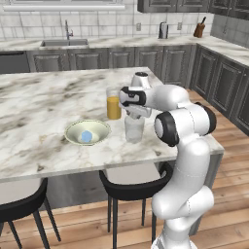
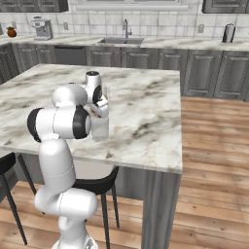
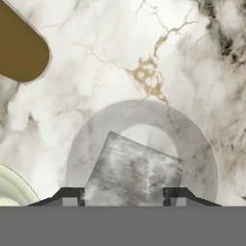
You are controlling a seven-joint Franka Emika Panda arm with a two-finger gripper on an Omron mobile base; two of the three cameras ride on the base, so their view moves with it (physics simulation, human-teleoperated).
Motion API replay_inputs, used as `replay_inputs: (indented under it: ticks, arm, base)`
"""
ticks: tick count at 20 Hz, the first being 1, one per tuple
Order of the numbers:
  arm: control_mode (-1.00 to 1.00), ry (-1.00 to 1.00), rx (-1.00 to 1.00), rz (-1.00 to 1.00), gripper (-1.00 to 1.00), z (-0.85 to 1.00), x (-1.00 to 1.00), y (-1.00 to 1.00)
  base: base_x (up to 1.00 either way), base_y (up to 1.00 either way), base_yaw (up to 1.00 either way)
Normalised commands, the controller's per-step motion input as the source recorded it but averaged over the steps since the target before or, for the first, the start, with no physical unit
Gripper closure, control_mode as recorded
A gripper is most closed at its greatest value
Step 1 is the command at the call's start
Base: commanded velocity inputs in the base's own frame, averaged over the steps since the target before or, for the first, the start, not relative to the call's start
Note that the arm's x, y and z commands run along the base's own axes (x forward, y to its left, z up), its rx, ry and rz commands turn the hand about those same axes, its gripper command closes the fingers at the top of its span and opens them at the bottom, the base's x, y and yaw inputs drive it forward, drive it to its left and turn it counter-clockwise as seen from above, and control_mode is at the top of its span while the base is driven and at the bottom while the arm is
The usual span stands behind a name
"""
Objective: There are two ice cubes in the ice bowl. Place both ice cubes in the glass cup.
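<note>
Directly above the glass cup (image 3: 142, 158) on the marble bench (image 1: 44, 97), the gripper (image 3: 126, 194) hangs with its fingers clamped on one ice cube (image 3: 132, 175), seen over the cup's mouth. The other ice cube (image 1: 86, 136) lies in the ice bowl (image 1: 73, 130), just beside the cup. Small, hard and probably slick, it is best pinched across two flat opposite faces.

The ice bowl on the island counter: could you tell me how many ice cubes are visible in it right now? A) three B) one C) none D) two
B: a single pale-blue ice cube lies in the ice bowl, while the gripper holds a cube over the glass cup.
</note>
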Motion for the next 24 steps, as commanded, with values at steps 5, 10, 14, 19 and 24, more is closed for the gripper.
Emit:
replay_inputs:
  ticks: [5, 10, 14, 19, 24]
  arm:
    - [-1.00, 0.00, 0.00, 0.00, 1.00, -0.10, 0.00, -0.02]
    - [-1.00, 0.00, 0.00, 0.00, 1.00, -0.03, 0.16, -0.11]
    - [-1.00, 0.00, 0.00, 0.00, -1.00, 0.00, 0.06, 0.00]
    - [-1.00, 0.00, 0.00, 0.00, -1.00, 0.00, 0.02, 0.00]
    - [-1.00, 0.02, 0.00, 0.00, -1.00, 0.00, 0.05, 0.00]
  base:
    - [0.00, 0.00, 0.00]
    - [0.00, 0.00, 0.00]
    - [0.00, 0.00, 0.00]
    - [0.00, 0.00, 0.00]
    - [0.00, 0.00, 0.00]
